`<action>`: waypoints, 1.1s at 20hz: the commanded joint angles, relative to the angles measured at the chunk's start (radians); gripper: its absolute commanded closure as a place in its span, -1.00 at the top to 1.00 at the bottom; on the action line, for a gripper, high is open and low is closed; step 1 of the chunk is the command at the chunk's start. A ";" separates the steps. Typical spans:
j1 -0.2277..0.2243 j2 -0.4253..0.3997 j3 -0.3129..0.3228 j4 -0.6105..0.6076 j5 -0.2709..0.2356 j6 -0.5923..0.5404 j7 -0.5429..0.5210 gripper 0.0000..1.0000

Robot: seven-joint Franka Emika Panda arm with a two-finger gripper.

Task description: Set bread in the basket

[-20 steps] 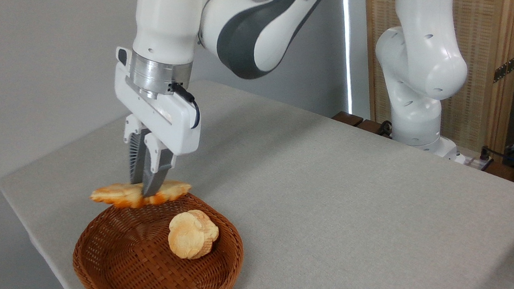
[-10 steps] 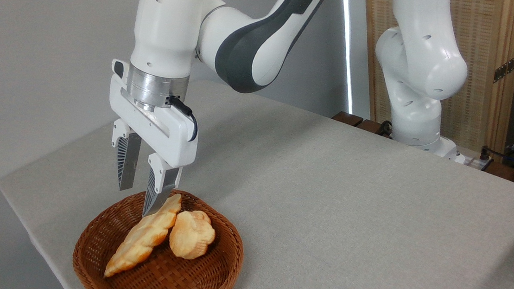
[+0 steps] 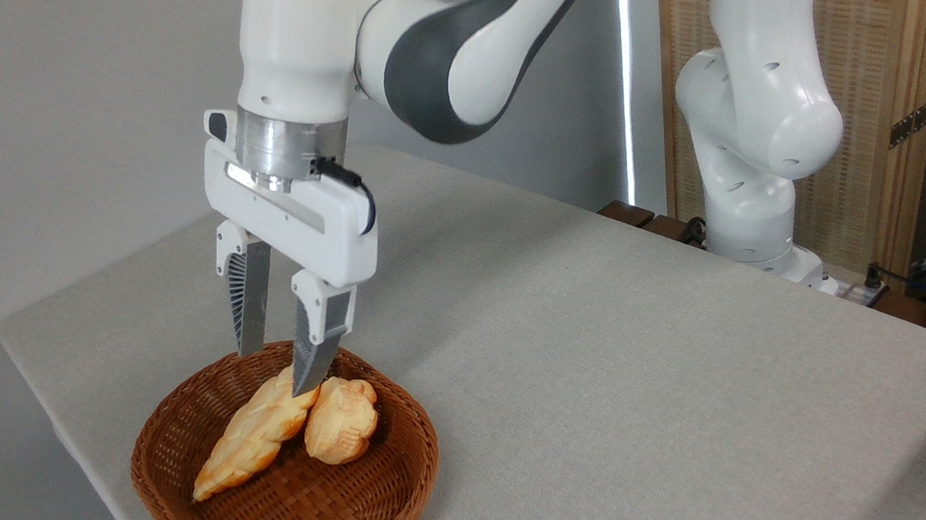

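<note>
The long braided golden bread [image 3: 248, 436] lies slanted inside the reddish-brown wicker basket [image 3: 201, 517] at the table's near left corner. Its upper end leans by a round lumpy bun [image 3: 341, 419] in the same basket. My gripper [image 3: 278, 370] hangs open just above the basket's far rim with nothing between its fingers. The right fingertip [image 3: 306, 381] stands in front of the bread's upper end; whether it touches is unclear.
The grey table [image 3: 608, 381] stretches right and back from the basket. The arm's white base [image 3: 758, 184] stands at the table's far right edge, beside a woven screen. The basket sits close to the table's left and front edges.
A second ago the gripper held the bread above the basket's rim. It opened and the loaf dropped into the basket beside the bun. Since then the gripper has shifted slightly right, still open.
</note>
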 commanded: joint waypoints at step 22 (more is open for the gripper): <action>-0.001 -0.064 0.079 0.141 0.030 -0.454 -0.027 1.00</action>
